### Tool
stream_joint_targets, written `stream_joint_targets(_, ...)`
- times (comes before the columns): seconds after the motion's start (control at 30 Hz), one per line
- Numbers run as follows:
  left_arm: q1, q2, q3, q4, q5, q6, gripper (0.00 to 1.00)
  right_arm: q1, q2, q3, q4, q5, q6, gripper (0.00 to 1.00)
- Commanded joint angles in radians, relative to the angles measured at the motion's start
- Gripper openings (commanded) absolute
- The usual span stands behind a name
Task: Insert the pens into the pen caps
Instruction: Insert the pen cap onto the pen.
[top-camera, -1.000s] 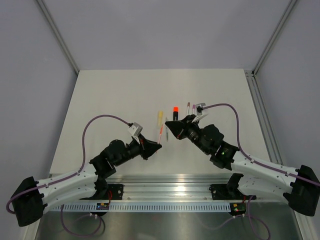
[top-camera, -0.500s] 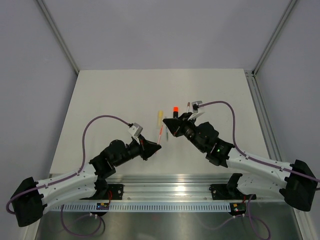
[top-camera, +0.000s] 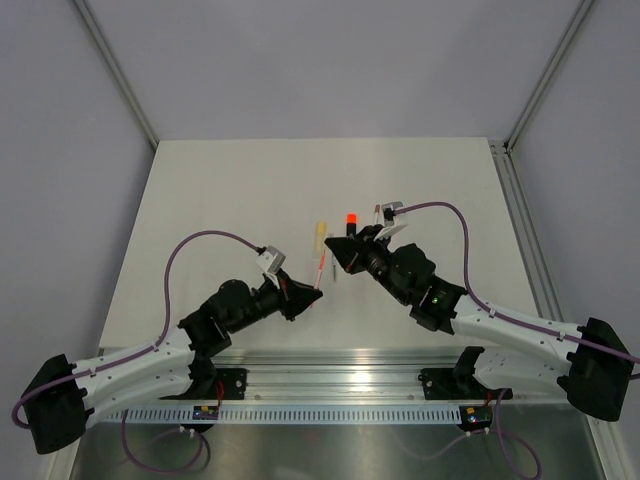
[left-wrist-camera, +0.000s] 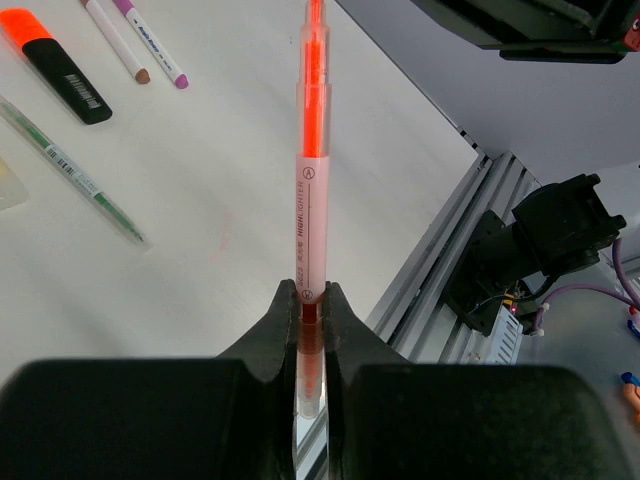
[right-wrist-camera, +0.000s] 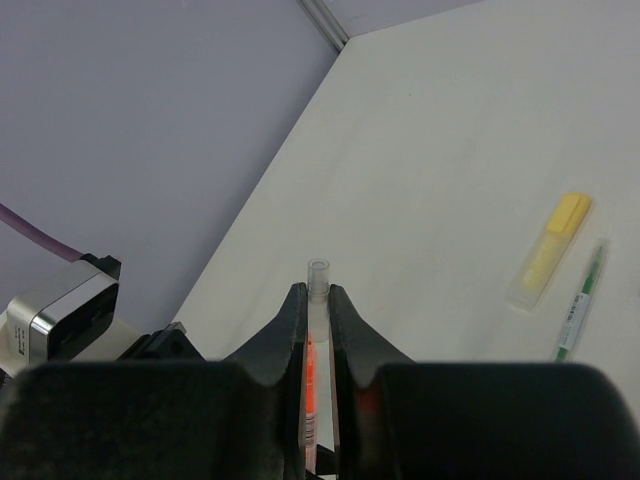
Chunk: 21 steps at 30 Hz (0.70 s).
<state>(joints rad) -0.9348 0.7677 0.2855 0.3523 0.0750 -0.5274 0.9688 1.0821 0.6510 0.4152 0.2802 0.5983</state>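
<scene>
we are nudging our right fingers (right-wrist-camera: 288, 330) closer to the orange-red pen's tip, clamping a clear cap (right-wrist-camera: 318, 272); left fingers (left-wrist-camera: 275, 330) are clamping the orange-red pen (left-wrist-camera: 311, 200); the capping looks to be only beginning.

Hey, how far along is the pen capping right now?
The orange-red pen is not clearly capped yet. In hand: left gripper shut on the orange-red pen, right gripper on a clear cap, the two not joined. On the table: the black highlighter, brown-tipped pen and purple-tipped pen lie capped; the yellow highlighter and green pen wait beside them.
</scene>
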Motion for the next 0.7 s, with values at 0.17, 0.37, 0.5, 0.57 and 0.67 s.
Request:
stream_joint_targets(0.17,-0.004,-0.002,0.0,0.063,0.002,0.012,0.0,0.016,0.01,0.042,0.048,0.022,-0.011,0.0)
stream_joint_targets(0.37,-0.004,-0.002,0.001,0.062,0.003,0.012,0.0,0.018,0.019,0.049,0.051,0.022,-0.011,0.0)
stream_joint_targets(0.5,-0.004,-0.004,0.0,0.062,0.0,0.012,0.0,0.021,0.018,0.047,0.048,0.017,-0.009,0.0)
stream_joint_targets(0.57,-0.004,-0.005,0.0,0.06,-0.003,0.012,0.0,0.022,0.013,0.042,0.047,0.017,-0.008,0.0)
stream_joint_targets(0.67,-0.004,-0.011,0.0,0.056,-0.009,0.014,0.0,0.03,0.004,0.027,0.045,0.014,-0.002,0.0)
